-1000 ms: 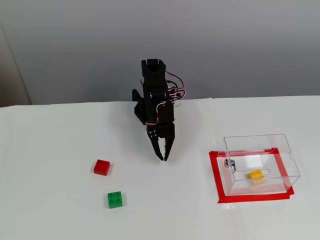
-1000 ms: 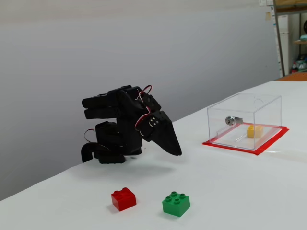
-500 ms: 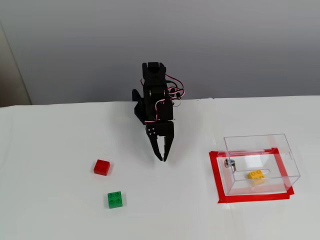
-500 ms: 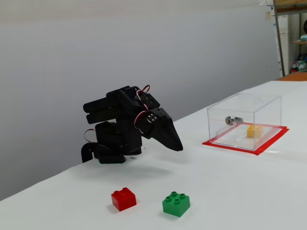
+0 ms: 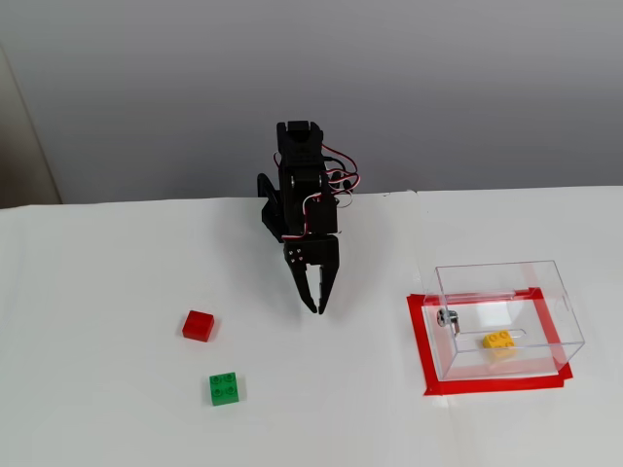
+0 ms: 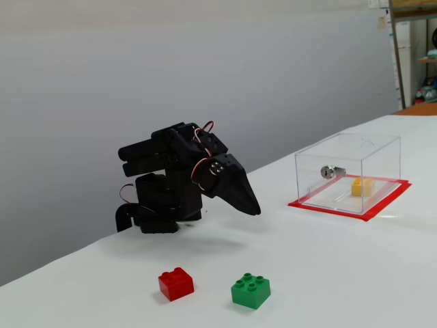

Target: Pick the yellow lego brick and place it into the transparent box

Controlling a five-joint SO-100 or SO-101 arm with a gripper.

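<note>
The yellow lego brick [image 5: 498,341] lies inside the transparent box [image 5: 555,292], on its floor; in the other fixed view the brick [image 6: 362,186] also shows through the clear walls of the box [image 6: 311,160]. The box has a small metal knob [image 5: 447,317] on one side. My gripper [image 5: 317,307] is black, shut and empty. It hangs folded near the arm's base, well left of the box, with its tips pointing down at the table; in the other fixed view the gripper [image 6: 255,208] points toward the box.
A red brick [image 5: 199,325] and a green studded brick [image 5: 225,388] lie on the white table left of the gripper. The box stands on a red tape frame [image 5: 421,341]. A grey wall rises behind the table.
</note>
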